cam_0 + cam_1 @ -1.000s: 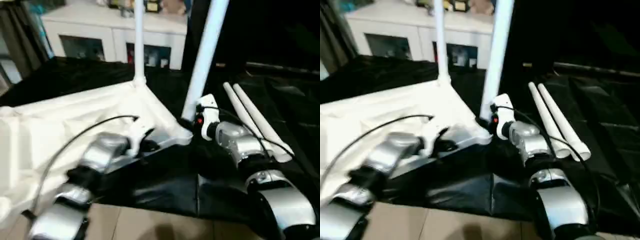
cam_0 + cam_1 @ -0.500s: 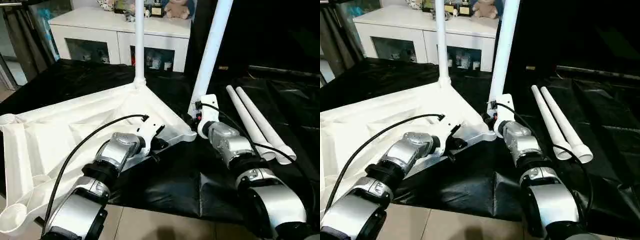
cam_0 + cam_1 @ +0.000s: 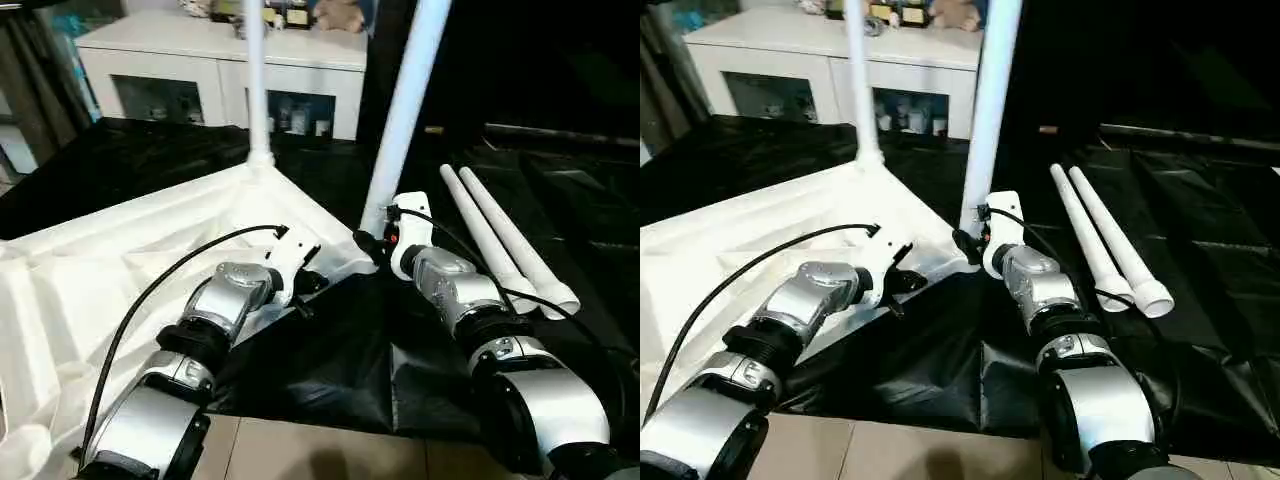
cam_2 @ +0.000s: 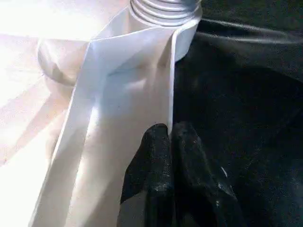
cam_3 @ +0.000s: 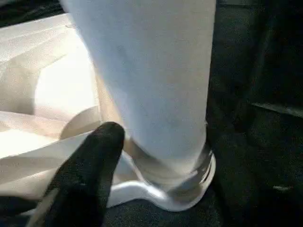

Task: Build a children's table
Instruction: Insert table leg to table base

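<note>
A white children's table top (image 3: 110,260) lies upside down, ribbed underside up, on a counter (image 3: 330,350) draped in black plastic sheet. This top is the landmark for everything else.

Two white tube legs stand upright in its corner sockets: the far leg (image 3: 256,80) at the corner farthest from the robot, and the near leg (image 3: 405,110) at the corner on the robot's right, leaning slightly. Two spare legs (image 3: 505,240) lie side by side on the black sheet, well apart from the top, on the robot's right of it.

The left gripper (image 4: 171,142) is shut, its two black fingers pressed together with the thin wall of the top's edge between them, near the socket of the near leg. The left forearm reaches over that edge.

The right gripper (image 3: 970,240) sits at the base of the near leg, just beside its socket. One black finger (image 5: 87,165) lies next to the leg; the jaws are opening, not clamped on the leg.

Beyond the top, past the counter's far edge, stands a white cabinet (image 3: 220,70) with glass-fronted compartments.
</note>
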Available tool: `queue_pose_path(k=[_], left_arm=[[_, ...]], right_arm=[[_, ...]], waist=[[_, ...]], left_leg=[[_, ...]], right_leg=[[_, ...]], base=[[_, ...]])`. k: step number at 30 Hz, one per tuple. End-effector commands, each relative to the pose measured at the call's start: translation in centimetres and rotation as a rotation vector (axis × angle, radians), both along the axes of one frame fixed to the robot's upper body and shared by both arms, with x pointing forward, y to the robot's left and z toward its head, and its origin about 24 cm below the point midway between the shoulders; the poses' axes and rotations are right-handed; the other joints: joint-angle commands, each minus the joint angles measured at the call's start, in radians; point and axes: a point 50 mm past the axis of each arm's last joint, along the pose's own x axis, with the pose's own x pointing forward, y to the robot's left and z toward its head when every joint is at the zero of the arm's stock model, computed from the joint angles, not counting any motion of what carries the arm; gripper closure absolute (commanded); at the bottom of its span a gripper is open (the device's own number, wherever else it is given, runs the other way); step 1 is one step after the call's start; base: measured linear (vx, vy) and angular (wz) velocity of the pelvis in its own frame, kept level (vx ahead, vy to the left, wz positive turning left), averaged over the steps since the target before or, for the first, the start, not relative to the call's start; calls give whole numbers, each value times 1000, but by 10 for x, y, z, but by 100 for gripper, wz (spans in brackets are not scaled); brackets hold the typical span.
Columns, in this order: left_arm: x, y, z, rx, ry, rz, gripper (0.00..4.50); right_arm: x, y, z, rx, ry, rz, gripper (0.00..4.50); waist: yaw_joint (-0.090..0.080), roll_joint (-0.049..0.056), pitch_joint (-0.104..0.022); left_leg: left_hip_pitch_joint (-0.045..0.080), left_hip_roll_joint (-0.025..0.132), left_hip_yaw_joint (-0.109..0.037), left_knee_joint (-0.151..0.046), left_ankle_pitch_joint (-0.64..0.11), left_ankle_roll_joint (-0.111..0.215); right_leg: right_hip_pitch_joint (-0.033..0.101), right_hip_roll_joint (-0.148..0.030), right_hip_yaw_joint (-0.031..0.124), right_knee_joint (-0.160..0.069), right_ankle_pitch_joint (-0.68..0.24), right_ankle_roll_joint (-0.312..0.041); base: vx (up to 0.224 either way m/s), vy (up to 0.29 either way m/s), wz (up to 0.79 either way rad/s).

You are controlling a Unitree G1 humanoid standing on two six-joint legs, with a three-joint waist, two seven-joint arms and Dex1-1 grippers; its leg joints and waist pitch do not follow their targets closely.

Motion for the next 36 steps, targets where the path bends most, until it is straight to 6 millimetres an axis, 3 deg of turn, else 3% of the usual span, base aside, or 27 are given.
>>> queue_pose_path(k=[1, 6, 8, 9, 10, 12, 16, 36], left_arm=[[2, -9, 5, -4, -32, -21, 450], [0, -4, 5, 13, -42, -46, 450], [0, -3, 5, 14, -40, -49, 450], [0, -3, 5, 14, -40, -50, 450], [0, -3, 5, 19, -42, -53, 450], [-1, -1, 5, 25, -44, -58, 450], [-2, 0, 5, 33, -47, -63, 450], [-2, 5, 6, 41, -45, -67, 450]], right_arm=[[-32, 25, -45, 72, 229, 133, 106], [-25, 18, -37, 72, 170, 127, 49], [-24, 16, -36, 70, 162, 123, 39], [-24, 16, -36, 71, 161, 123, 29], [-23, 16, -35, 76, 153, 118, 29], [-21, 15, -32, 84, 132, 109, 29], [-18, 14, -28, 79, 101, 99, 29], [-6, 4, -12, 75, -19, 30, 29]], waist=[[4, 11, -11], [2, 9, -18], [5, 6, -29], [5, 8, -33], [5, 11, -31], [3, 12, -29], [3, 13, -25], [4, 12, -29]], left_leg=[[-22, 44, -21, -77, -275, 14], [-21, 45, -12, -67, -210, 26], [-27, 41, -9, -54, -114, 40], [-36, 37, -7, -45, -31, 59], [-37, 35, -4, -42, -7, 73], [-36, 36, -3, -44, -38, 72], [-29, 41, -2, -50, -112, 49], [-30, 39, 0, -41, -53, 64]], right_leg=[[2, -95, 59, -97, -344, -126], [9, -94, 58, -83, -214, -183], [18, -93, 58, -65, -81, -207], [24, -88, 54, -51, 54, -224], [23, -85, 51, -48, 121, -237], [24, -85, 49, -50, 118, -246], [21, -87, 50, -58, 3, -242], [26, -86, 50, -46, 79, -257]], base=[[0, 0, 0], [0, 0, 0], [52, -15, 0], [0, 0, 0], [0, 0, 0], [0, 0, 0], [0, 0, 0], [0, 0, 0]])
